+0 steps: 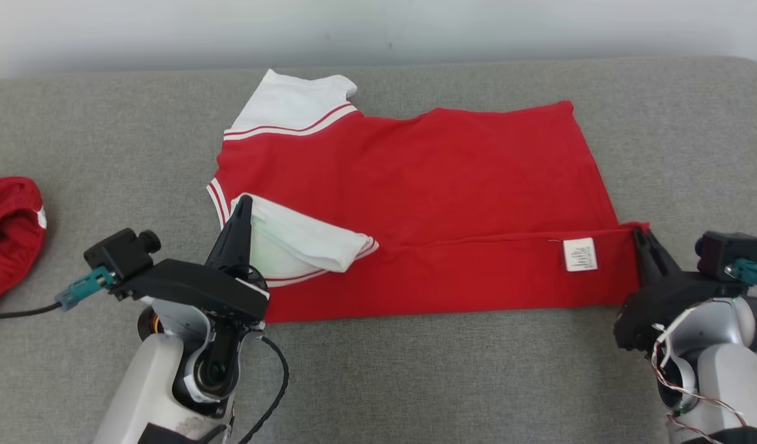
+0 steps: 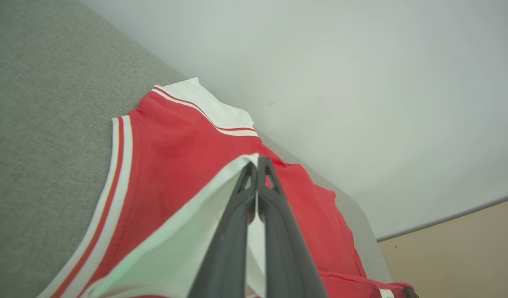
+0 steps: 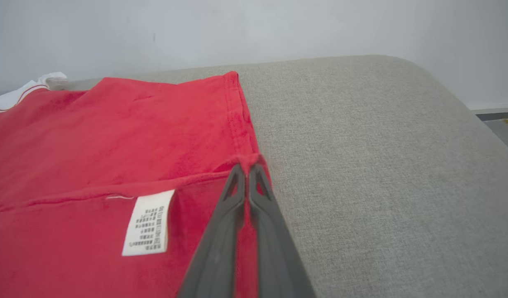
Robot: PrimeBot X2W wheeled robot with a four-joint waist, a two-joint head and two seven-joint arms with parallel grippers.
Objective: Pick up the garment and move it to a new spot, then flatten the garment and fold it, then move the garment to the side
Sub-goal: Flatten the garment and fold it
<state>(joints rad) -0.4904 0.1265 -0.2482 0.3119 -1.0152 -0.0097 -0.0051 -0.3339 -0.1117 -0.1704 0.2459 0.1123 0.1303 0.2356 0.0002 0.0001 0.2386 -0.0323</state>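
Observation:
The garment [image 1: 415, 185] is a red shirt with white, red-striped sleeves, spread sideways on the grey surface with its near strip folded over, inside out, showing a white care label [image 1: 580, 254]. My left gripper [image 1: 244, 200] is shut on the white near sleeve [image 2: 167, 252], pinching its edge. At the hem end my right gripper [image 1: 638, 232] is shut on the folded corner of the garment [image 3: 248, 159], the red cloth bunched between the tips. The label [image 3: 148, 223] lies just left of the right fingers [image 3: 221, 240].
A second red cloth item [image 1: 8, 231] lies at the far left edge of the grey padded surface [image 1: 446, 376]. A pale wall runs behind. The surface's rounded right end [image 3: 423, 124] drops to the floor. A black cable [image 1: 274, 382] hangs by the left wrist.

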